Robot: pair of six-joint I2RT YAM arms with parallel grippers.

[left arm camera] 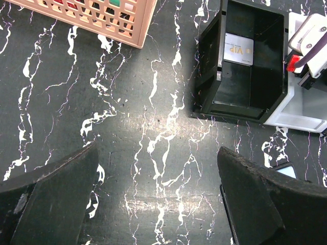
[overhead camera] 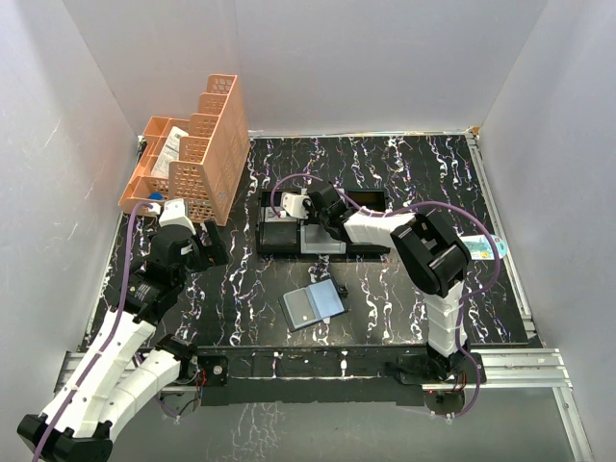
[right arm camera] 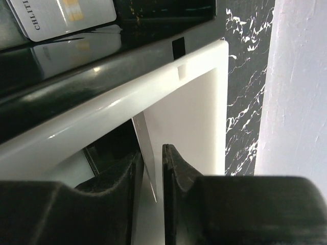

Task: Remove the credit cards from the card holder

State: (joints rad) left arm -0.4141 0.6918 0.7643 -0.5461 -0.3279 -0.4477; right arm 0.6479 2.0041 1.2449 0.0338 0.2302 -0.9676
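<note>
Holder (overhead camera: 313,306) lay open on the counter (overhead camera: 404,289) near the tray (overhead camera: 279,236); it looked thin, light and slick, best pinned at a panel edge. Right pincer (right arm camera: 152,153) over the tray stood narrowly around a card (right arm camera: 143,133), grip unclear; only its wrist view showed that. Left pincer (left arm camera: 157,153) gaped, empty.

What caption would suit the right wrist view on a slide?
Right jaws, slightly parted, with a thin white card between them at the tray's white compartment.
</note>
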